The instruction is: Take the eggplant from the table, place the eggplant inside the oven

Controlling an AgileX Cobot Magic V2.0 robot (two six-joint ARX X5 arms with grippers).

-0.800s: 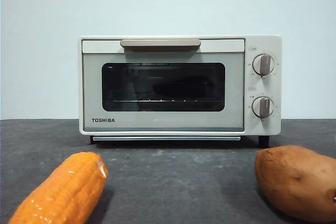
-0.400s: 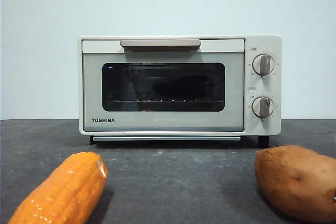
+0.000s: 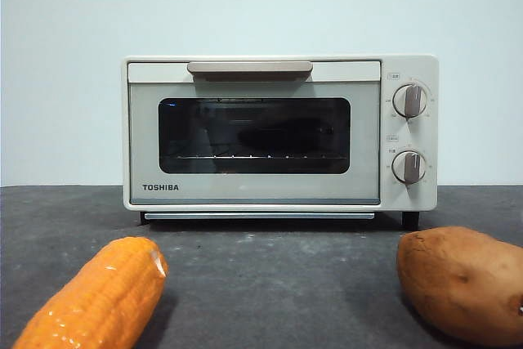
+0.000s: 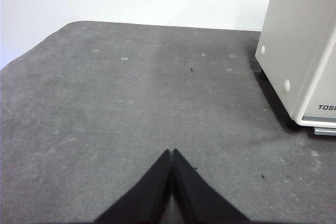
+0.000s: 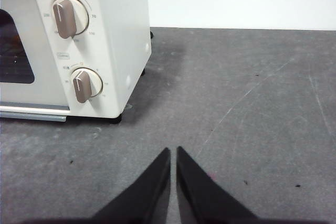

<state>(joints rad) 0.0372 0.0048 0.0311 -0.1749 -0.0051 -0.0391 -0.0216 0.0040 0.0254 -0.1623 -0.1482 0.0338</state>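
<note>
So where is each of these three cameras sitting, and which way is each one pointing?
Front view: low at table height, facing the closed oven, with corn cob and sweet potato nearest; no robot parts show.
Left wrist view: on the left arm, looking down past the shut left hand at the table and the oven's side.
Right wrist view: on the right arm, past the shut right hand, toward the oven's knobs.
All three share the oven.

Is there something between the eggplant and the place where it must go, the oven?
No. A dark elongated shape, probably the eggplant, lies on the wire rack behind the oven window, door shut. The left pincer and right pincer are shut, over bare table.
</note>
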